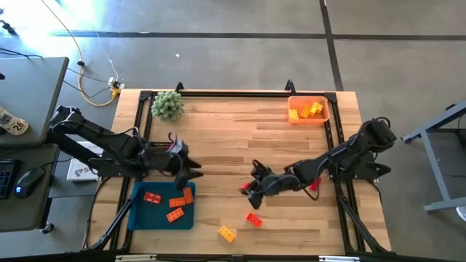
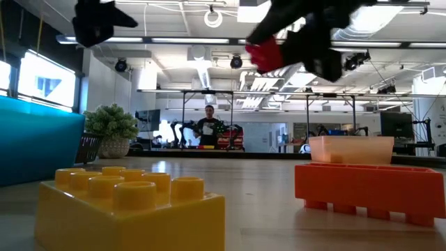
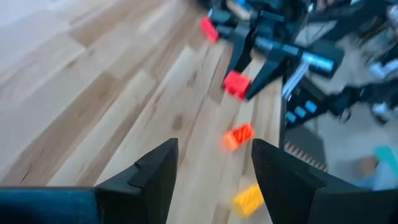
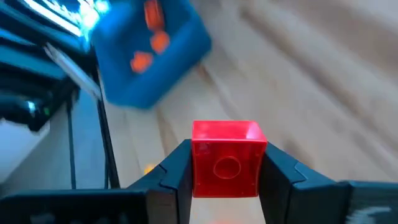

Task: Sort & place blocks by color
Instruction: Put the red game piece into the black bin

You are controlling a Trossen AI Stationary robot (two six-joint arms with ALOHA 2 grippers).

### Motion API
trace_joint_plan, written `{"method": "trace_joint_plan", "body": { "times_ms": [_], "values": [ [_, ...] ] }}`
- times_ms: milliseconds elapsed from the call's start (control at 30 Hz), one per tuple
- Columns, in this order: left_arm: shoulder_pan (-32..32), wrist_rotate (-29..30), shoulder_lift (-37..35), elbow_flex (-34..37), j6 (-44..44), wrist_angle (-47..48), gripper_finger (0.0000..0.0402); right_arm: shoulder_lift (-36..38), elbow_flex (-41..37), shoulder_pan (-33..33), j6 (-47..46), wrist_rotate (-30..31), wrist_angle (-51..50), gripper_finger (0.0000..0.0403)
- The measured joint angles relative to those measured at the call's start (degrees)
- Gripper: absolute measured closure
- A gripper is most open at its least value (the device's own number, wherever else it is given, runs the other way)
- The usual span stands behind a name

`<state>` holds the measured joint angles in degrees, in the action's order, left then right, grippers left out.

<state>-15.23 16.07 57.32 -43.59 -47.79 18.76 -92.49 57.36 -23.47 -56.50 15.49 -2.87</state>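
Right wrist view — unmarked red block (image 4: 226,159)

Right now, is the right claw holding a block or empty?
Holding one. The right claw is shut on a red block, gripped between both fingers in the right wrist view; the high view shows it above the table.

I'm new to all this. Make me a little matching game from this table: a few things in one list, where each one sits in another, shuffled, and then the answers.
Things
1. red block
2. blue tray
3. orange bin
4. green plant ball

Places
A. far left corner of the table
B. holds orange blocks, near left edge
C. gripped between the right gripper fingers
D. holds yellow blocks, far right corner

Pairs: 1-C, 2-B, 3-D, 4-A
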Motion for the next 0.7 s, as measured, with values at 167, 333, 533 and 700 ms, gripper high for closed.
{"method": "trace_joint_plan", "body": {
  "times_ms": [167, 333, 533, 700],
  "values": [
    [6.36, -3.91, 0.0, 0.0, -1.08, -4.55, 0.0206, 0.0, 0.0, 4.57, 7.96, 0.57, 7.66, 0.0293],
    [12.59, -7.56, 0.0, 0.0, -4.07, -7.08, 0.0206, 0.0, 0.0, 8.85, 16.98, -0.02, 14.26, 0.0293],
    [19.61, -13.23, 0.02, 0.0, -9.73, -7.15, 0.0206, 0.0, 0.0, 13.74, 27.86, -1.06, 18.63, 0.0293],
    [25.23, -18.29, 0.04, 0.0, -14.12, -7.93, 0.0206, 0.0, 0.0, 17.33, 39.13, -2.22, 23.09, 0.0293]
  ]
}}
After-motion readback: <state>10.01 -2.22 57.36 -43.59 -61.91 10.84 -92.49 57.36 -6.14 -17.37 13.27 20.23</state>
